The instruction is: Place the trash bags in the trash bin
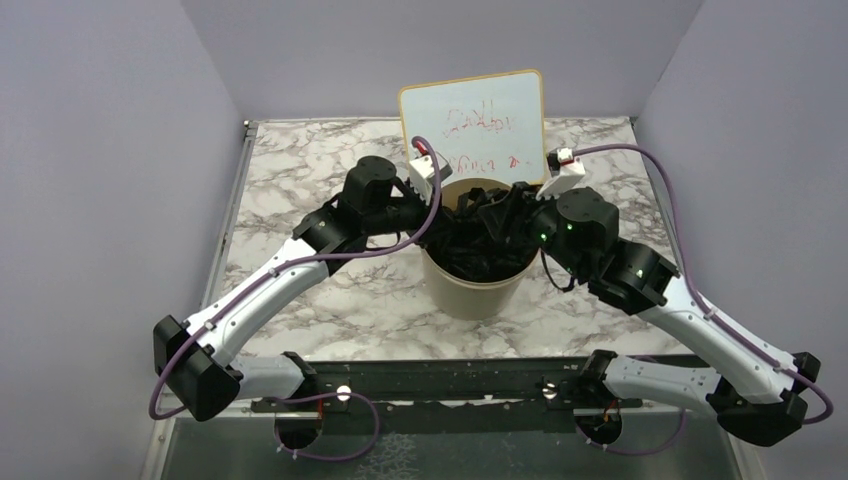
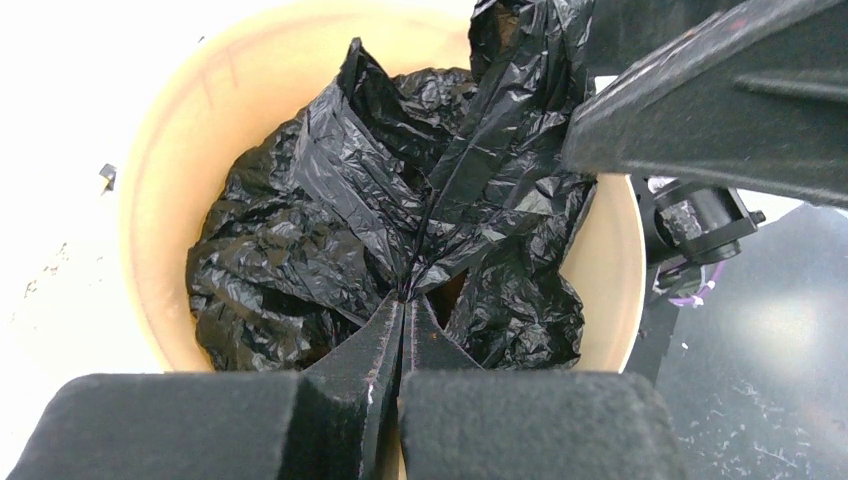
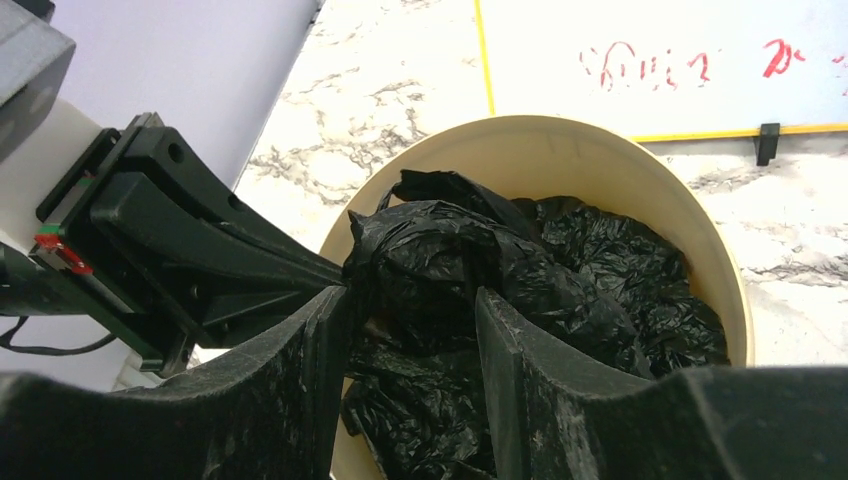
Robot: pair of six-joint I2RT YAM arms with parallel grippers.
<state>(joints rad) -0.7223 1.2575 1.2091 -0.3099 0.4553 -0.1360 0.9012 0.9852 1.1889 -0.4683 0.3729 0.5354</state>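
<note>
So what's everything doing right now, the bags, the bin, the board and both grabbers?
bags: crumpled inside the bin, one part poking above the rim
bin: upright, holding the bags
left gripper: shut, pinching a fold of the bags
right gripper: open, a lump of bag between its fingers
board: standing upright behind the bin, red writing on it

One trash bin (image 1: 470, 292), one whiteboard (image 1: 478, 122), two arms (image 1: 262, 290) (image 1: 700, 325); trash bags (image 1: 482, 245) uncountable.
</note>
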